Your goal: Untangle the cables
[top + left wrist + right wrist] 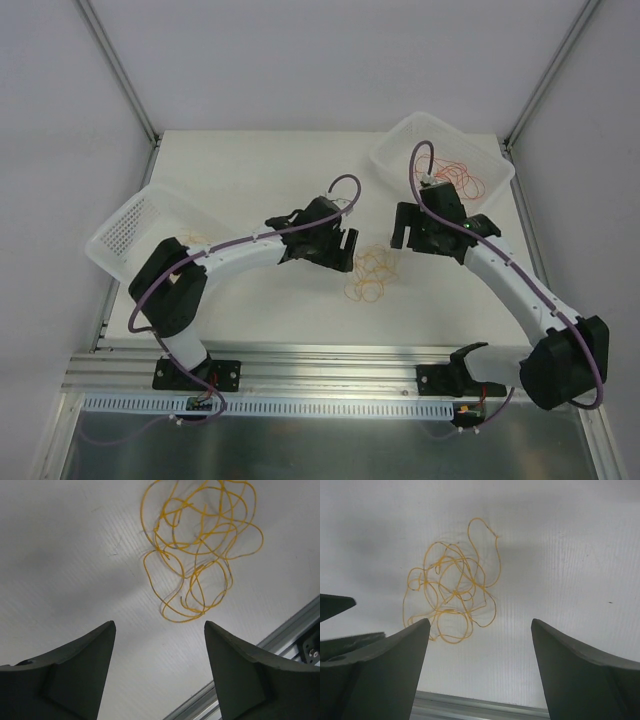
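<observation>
A tangle of thin yellow-orange cables [370, 275] lies on the white table between my two grippers. It shows as several overlapping loops in the left wrist view [200, 550] and the right wrist view [452, 600]. More red-orange cables [465, 180] lie in the white basket [400, 165] at the back right. My left gripper [347, 246] is open and empty just left of the tangle, fingers [90, 655] apart above bare table. My right gripper [408, 232] is open and empty just right of it, fingers [570, 655] wide apart.
A second white perforated basket [130, 230] stands tilted at the left edge, with a few yellow strands [195, 240] inside it. An aluminium rail [320, 365] runs along the near table edge. Metal frame posts [120, 70] rise at the back corners.
</observation>
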{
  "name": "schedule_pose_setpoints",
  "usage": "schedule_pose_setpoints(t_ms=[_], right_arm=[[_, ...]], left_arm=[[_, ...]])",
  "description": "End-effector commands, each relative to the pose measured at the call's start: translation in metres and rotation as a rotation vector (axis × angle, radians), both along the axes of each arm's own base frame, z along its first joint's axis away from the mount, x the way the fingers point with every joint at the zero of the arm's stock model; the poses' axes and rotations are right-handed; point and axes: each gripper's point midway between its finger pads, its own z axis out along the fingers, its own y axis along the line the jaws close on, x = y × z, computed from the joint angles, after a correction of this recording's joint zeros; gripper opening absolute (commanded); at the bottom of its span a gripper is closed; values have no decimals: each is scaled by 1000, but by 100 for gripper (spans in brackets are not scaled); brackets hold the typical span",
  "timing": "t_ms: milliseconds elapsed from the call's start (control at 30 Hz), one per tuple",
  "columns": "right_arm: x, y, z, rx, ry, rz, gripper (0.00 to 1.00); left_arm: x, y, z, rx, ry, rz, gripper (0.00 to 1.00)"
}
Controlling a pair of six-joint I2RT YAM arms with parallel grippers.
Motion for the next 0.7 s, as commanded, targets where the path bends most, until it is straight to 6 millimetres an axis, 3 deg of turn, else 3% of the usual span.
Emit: schedule_pose_setpoints(t_ms=[0, 367, 667], right_arm=[[-14, -13, 10, -17, -35, -23, 87], [-27, -3, 9, 87, -82, -26, 90], [-25, 8, -3, 119, -73, -18, 90]], left_arm=[[21, -10, 2, -47, 42, 204, 69], [19, -23, -43, -43, 227, 361, 49], [15, -30, -61, -32, 273, 378, 27]])
